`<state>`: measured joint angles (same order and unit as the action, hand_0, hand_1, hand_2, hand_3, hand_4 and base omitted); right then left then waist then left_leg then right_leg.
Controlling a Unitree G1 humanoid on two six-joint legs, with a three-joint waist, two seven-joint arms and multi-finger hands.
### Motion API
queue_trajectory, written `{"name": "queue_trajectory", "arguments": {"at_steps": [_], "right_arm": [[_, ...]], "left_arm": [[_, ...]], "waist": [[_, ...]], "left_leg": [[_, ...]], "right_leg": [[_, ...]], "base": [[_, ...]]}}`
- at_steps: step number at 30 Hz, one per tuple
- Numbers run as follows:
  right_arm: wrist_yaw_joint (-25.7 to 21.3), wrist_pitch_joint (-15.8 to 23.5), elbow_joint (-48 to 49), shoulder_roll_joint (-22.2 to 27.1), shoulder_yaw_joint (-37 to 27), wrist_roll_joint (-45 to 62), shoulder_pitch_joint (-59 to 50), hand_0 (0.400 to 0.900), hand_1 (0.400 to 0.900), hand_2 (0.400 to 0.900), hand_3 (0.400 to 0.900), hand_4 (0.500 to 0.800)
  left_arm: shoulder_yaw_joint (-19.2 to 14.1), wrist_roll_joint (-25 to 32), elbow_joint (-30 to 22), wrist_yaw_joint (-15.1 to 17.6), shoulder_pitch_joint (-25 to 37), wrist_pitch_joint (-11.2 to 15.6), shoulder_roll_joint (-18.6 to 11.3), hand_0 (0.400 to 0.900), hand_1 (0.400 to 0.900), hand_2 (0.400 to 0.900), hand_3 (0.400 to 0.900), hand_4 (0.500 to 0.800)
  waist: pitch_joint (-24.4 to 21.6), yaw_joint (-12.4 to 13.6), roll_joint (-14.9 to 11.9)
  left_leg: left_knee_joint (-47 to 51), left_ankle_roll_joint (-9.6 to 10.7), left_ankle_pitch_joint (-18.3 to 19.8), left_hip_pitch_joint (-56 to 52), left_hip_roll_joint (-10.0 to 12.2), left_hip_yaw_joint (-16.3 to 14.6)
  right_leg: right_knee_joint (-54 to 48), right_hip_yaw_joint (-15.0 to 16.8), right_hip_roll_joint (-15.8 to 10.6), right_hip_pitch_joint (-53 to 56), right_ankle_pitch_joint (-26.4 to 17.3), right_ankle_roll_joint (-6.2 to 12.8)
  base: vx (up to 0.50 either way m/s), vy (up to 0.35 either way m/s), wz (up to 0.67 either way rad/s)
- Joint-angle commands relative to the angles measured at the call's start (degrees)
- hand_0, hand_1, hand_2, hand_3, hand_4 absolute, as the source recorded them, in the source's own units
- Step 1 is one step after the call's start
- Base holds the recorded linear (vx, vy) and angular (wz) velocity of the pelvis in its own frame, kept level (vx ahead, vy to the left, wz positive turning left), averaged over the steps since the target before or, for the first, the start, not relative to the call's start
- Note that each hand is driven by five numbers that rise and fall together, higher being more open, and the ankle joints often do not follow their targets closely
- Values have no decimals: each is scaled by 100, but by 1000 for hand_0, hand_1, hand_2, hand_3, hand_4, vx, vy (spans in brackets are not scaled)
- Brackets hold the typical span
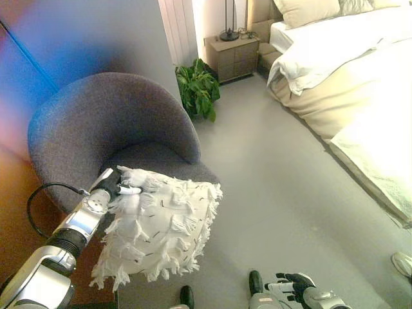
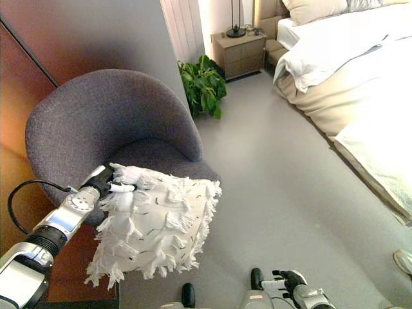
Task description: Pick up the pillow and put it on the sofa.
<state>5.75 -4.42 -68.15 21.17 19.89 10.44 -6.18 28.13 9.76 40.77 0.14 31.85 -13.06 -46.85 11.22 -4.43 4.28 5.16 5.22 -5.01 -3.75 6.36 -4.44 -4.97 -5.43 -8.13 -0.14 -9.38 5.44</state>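
Note:
A white fringed pillow (image 1: pixel 161 225) hangs over the front edge of a round grey armchair (image 1: pixel 103 122), its top corner level with the seat. My left hand (image 1: pixel 116 185) comes in from the lower left and is shut on the pillow's upper left corner, with white fingertips (image 2: pixel 123 188) lying on the fabric. My right hand (image 1: pixel 297 283) shows low at the bottom edge, away from the pillow, with its fingers open and nothing in it.
A potted green plant (image 1: pixel 198 87) stands behind the chair by a white curtain. A wooden nightstand (image 1: pixel 233 56) with a lamp base is at the back. A bed (image 1: pixel 347 71) with white covers fills the right side. Grey floor lies between.

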Motion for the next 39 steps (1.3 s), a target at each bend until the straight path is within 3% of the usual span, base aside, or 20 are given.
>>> {"name": "queue_trajectory", "arguments": {"at_steps": [1, 6, 9, 13, 16, 18, 23, 28, 30, 31, 35, 39], "right_arm": [[66, 36, -354, 146, 107, -100, 253, 900, 900, 900, 900, 800], [111, 120, -507, 159, 60, -91, 313, 900, 900, 900, 900, 800], [106, 118, -474, 163, 52, -58, 369, 900, 900, 900, 900, 800], [97, 125, -442, 160, 82, -20, 472, 900, 900, 900, 900, 800], [112, 90, -439, 191, 163, -32, 536, 900, 900, 900, 900, 800], [128, 115, -431, 247, 287, -5, 499, 900, 900, 900, 900, 800], [78, 310, -266, 429, 600, 390, 49, 900, 900, 900, 900, 800], [-109, 450, 44, 495, 873, 756, -435, 900, 900, 900, 900, 800], [-151, 479, 82, 502, 922, 767, -506, 900, 900, 900, 900, 800], [-162, 476, 77, 504, 917, 742, -543, 900, 900, 900, 900, 800], [-148, 496, 17, 553, 914, 691, -642, 900, 900, 900, 900, 800], [-69, 550, -9, 617, 927, 669, -723, 900, 900, 900, 900, 800]], "left_arm": [[-2, -36, 548, 270, 2325, 248, -1358, 400, 400, 400, 400, 500], [537, 281, 949, 56, 3276, 35, -1705, 400, 400, 400, 400, 500], [647, 531, 1116, 100, 3570, -132, -1780, 400, 400, 400, 400, 500], [615, 529, 1415, 662, 3808, -113, -1904, 400, 400, 400, 400, 500], [824, 209, 1849, 1041, 4251, -329, -1981, 400, 400, 400, 400, 500], [967, -6, 2095, 1223, 4443, -406, -1917, 400, 400, 400, 400, 500], [1023, 458, 2177, 1705, 4704, -677, -1485, 400, 400, 400, 400, 500], [928, 1056, 2137, 2196, 4942, -491, -1176, 400, 400, 400, 400, 500], [916, 1261, 2257, 2168, 5079, -477, -1149, 400, 400, 400, 400, 500], [915, 1317, 2312, 2160, 5148, -474, -1127, 900, 900, 900, 900, 800], [984, 1390, 2606, 2049, 5350, -331, -1068, 900, 900, 900, 900, 800], [1105, 1530, 2794, 2153, 5562, -282, -1080, 900, 900, 900, 900, 800]], "waist": [[-725, 60, -16], [-821, 36, 30], [-842, 16, 33], [-841, -28, 26], [-812, -97, 9], [-712, -154, -1], [-185, -207, -25], [431, -210, -73], [557, -221, -77], [615, -224, -80], [762, -260, -79], [850, -286, -84]], "left_leg": [[-397, -264, 407, -22, -263, -107], [-325, -276, 410, -70, -283, -104], [-313, -288, 431, -80, -294, -125], [-169, -302, 383, -106, -305, -152], [-111, -306, 347, -25, -307, -171], [-118, -309, 343, 83, -304, -184], [-31, -310, 242, 488, -362, -168], [-16, -318, 83, 991, -413, -115], [-16, -315, 35, 1103, -414, -139], [-16, -314, 4, 1160, -421, -153], [-16, -308, -41, 1258, -429, -208], [-16, -293, -73, 1321, -429, -253]], "right_leg": [[297, -73, -75, 277, 566, 173], [306, -59, -82, 308, 586, 218], [292, -57, -79, 315, 587, 232], [269, -29, -66, 306, 580, 255], [310, 36, -61, 195, 578, 276], [372, 109, -60, 38, 593, 262], [378, 207, -45, -380, 518, 223], [451, 348, 34, -893, 381, 168], [489, 356, 33, -1002, 358, 160], [509, 354, 33, -1058, 338, 160], [541, 324, 3, -1179, 296, 172], [525, 345, -13, -1241, 259, 163]], "base": [[65, -18, 3], [83, -6, 5], [106, 11, 1], [101, 16, -1], [80, 27, 0], [-24, 56, -1], [-192, 79, 5], [-227, 30, 5], [-127, 38, -2], [-104, 34, -1], [-65, 44, -4], [-30, 52, -7]]}}
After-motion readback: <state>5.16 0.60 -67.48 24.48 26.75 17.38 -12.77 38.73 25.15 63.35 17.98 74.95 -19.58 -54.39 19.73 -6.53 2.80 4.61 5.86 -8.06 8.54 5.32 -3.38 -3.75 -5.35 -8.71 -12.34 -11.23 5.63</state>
